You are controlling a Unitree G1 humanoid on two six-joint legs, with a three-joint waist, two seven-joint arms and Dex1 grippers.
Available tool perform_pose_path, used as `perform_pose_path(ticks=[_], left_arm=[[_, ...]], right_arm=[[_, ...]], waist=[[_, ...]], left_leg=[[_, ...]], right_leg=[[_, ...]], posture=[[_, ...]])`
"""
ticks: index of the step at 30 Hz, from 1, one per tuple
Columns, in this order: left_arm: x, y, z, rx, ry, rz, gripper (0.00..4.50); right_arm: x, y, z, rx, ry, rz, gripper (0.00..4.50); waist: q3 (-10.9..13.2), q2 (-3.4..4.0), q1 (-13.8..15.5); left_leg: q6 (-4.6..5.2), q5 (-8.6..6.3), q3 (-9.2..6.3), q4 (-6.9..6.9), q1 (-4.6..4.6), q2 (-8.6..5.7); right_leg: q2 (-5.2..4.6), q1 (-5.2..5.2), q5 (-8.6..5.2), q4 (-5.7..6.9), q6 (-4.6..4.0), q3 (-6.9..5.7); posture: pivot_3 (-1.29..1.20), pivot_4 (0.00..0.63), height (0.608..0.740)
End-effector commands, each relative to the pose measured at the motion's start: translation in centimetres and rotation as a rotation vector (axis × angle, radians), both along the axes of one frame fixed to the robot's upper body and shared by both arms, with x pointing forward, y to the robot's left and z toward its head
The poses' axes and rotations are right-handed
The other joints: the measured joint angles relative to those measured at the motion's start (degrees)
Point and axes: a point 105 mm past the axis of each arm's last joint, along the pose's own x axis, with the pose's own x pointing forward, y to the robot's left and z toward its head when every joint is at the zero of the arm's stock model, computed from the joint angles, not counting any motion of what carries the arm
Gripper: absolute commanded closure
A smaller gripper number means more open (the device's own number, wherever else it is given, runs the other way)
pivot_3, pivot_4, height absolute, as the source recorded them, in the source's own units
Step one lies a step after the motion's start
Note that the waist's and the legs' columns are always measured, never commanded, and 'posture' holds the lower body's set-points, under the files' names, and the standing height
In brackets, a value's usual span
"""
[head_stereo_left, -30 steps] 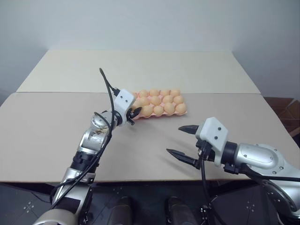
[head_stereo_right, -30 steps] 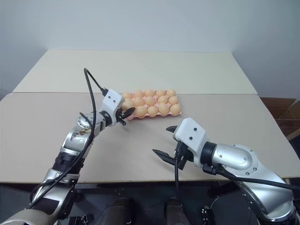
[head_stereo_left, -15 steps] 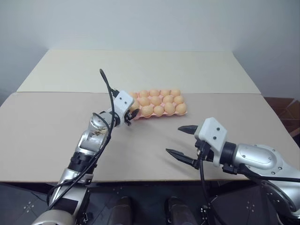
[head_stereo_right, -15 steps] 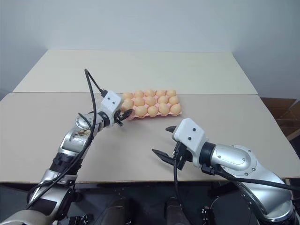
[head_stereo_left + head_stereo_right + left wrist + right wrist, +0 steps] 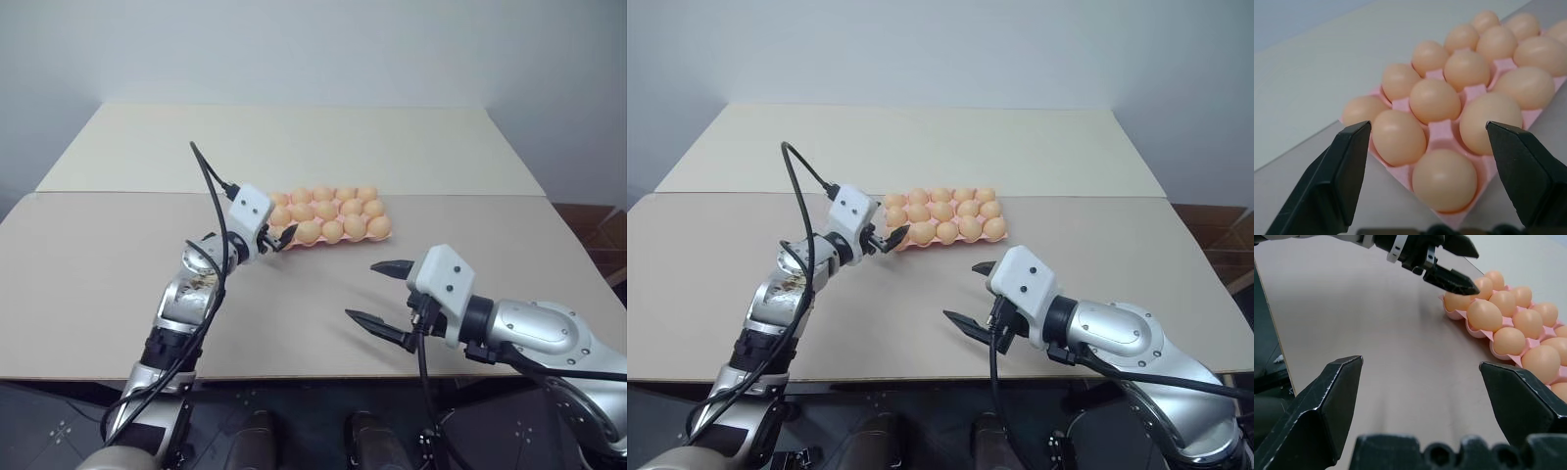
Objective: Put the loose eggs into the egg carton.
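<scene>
Egg carton on table, all visible cups filled with eggs. Left gripper spread apart, empty, just beside carton's left end. Right gripper wide apart, empty, nearer table's front edge.

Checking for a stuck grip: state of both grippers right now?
Left gripper: jaws open, holding nothing, at the near-left corner of the egg carton.
Right gripper: jaws open, holding nothing, over the table.
</scene>
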Motion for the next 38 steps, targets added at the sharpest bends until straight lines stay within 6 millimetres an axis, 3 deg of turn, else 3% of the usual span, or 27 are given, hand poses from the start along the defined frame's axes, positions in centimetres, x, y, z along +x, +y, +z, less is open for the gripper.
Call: perform_pose_path(ticks=[1,4,11,16,24,31,38], left_arm=[[-1.0,1.3,3.5,-0.113,-0.109,0.036,0.43],[-2.5,2.7,3.7,-0.224,-0.065,0.083,0.43],[-7.7,5.5,0.5,-0.3,0.009,0.182,0.43],[-10.5,6.9,-2.7,-0.402,0.087,0.295,0.43],[-13.9,8.2,-4.9,-0.374,0.013,0.466,0.43],[-14.5,8.6,-5.8,-0.306,-0.052,0.495,0.43],[-14.3,8.6,-6.2,-0.292,-0.065,0.473,0.43]], right_arm=[[-0.1,0.2,1.2,0.034,-0.07,0.003,0.0],[0.5,-0.1,1.3,0.088,-0.07,-0.055,0.0],[2.9,-2.2,-1.1,0.3,-0.062,-0.364,0.0],[2.9,-3.7,-2.6,0.432,-0.202,-0.526,0.0],[1.1,-5.0,-4.4,0.537,-0.281,-0.633,0.0],[1.3,-5.4,-7.0,0.499,-0.242,-0.687,0.0],[2.0,-5.7,-7.2,0.492,-0.237,-0.683,0.0]], waist=[[0.0,0.0,0.0],[0.0,0.0,-0.1],[0.0,-0.04,0.0],[-0.1,-0.09,0.2],[-0.1,-0.07,-0.1],[-0.1,-0.07,-0.1],[-0.1,-0.07,-0.1]], left_leg=[[0.0,0.0,0.0,0.0,0.01,0.0],[0.0,0.0,-0.01,0.0,0.02,0.0],[0.0,0.0,0.01,-0.01,0.07,0.01],[-0.03,0.01,0.05,0.0,0.14,0.01],[-0.04,0.0,0.1,-0.01,0.13,0.08],[-0.07,-0.02,0.14,-0.01,0.14,0.11],[-0.05,-0.02,0.15,-0.03,0.1,0.12]], right_leg=[[0.0,0.0,0.0,0.0,0.0,0.0],[0.01,0.01,0.0,0.02,0.0,0.0],[-0.01,-0.02,-0.02,0.13,0.02,0.06],[-0.04,0.09,-0.02,-0.02,0.03,0.05],[-0.02,0.02,-0.16,-0.04,-0.12,0.08],[-0.05,0.0,-0.45,-0.07,-0.2,0.09],[-0.03,-0.03,-0.43,-0.08,-0.27,0.09]], posture=[[0.0,0.15,0.74],[0.0,0.15,0.74],[0.0,0.15,0.74],[0.0,0.15,0.74],[0.0,0.15,0.74],[0.0,0.15,0.74],[0.0,0.15,0.74]])
